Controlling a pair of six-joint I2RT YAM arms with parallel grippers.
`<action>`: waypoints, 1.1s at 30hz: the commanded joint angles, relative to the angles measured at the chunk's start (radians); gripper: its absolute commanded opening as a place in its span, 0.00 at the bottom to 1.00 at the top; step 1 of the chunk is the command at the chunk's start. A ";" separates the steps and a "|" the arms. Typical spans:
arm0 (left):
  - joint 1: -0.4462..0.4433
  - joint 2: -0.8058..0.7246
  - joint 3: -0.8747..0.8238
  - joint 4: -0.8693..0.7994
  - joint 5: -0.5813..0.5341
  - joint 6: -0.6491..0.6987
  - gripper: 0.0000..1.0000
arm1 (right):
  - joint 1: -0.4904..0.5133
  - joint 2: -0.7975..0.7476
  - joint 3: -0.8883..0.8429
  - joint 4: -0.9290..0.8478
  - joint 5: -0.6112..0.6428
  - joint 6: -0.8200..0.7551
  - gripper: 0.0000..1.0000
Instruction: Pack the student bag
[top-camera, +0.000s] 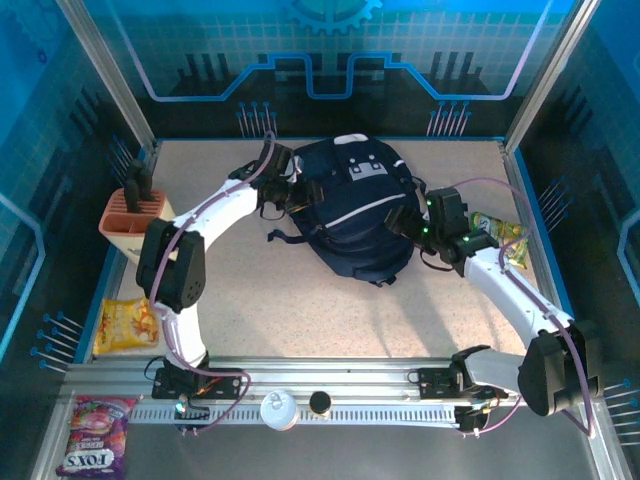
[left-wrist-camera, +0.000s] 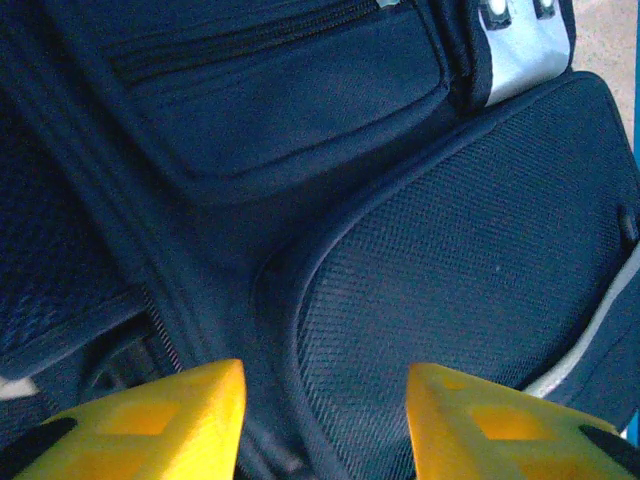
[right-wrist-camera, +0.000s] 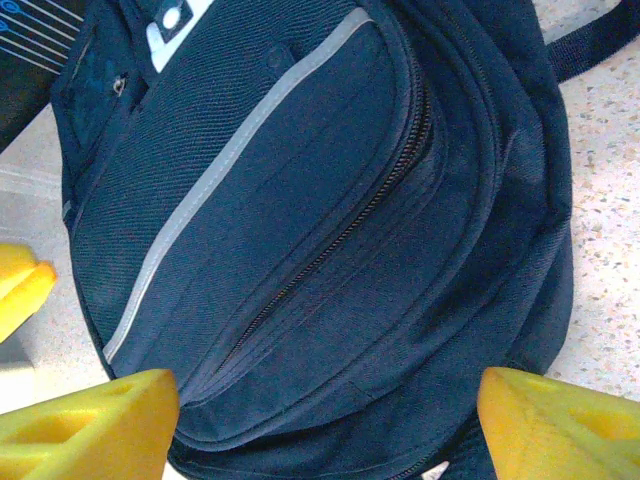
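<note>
Left hand (left-wrist-camera: 325, 372), jaws apart, close by student bag (top-camera: 350, 215); right hand (right-wrist-camera: 328, 385), jaws wide, by its opposite side

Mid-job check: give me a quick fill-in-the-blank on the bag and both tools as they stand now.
In the top view, the peach caddy stands to the student bag's ____.
The right tool faces the bag with jaws ____.
The left tool has fingertips coloured ____.
Missing: left; open; yellow.
</note>
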 joint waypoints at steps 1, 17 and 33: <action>0.007 0.036 0.064 -0.042 0.078 -0.014 0.42 | 0.015 0.009 0.026 0.005 -0.020 -0.015 0.78; 0.012 0.104 0.123 -0.155 0.038 0.006 0.43 | 0.020 0.134 0.073 -0.018 -0.053 -0.039 0.78; 0.012 0.097 0.128 -0.185 0.144 0.026 0.00 | -0.001 0.322 0.109 0.108 -0.131 -0.088 0.66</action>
